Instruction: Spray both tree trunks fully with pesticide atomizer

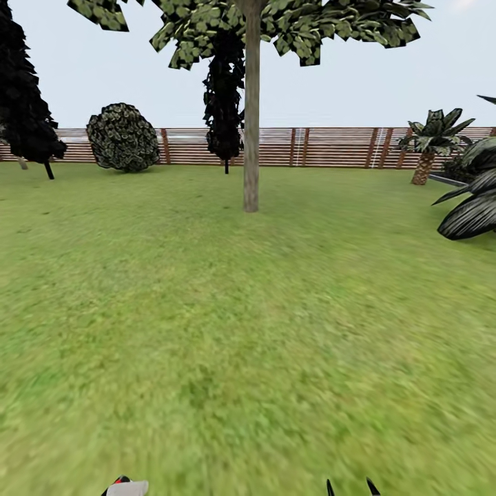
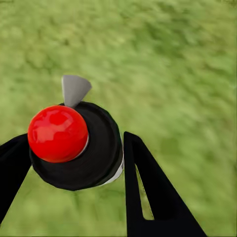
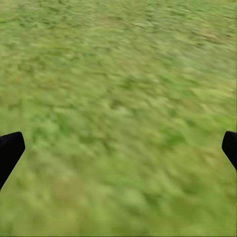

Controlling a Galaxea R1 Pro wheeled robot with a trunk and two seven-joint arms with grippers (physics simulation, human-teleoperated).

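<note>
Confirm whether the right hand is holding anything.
No: in the right wrist view the right hand has its two fingertips spread wide apart with just lawn between them.

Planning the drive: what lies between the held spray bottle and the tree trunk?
Only grass, seen in the head view, between the spray bottle and the tree trunk.

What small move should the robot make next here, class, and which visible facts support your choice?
Probably drive the base forward toward the tree trunk. The left gripper is closed on the pesticide atomizer, so pickup looks done, yet the trunk stands well ahead across open lawn, likely too far for spray to reach. No whitish specks show on the bark. The right gripper is open and empty.
</note>
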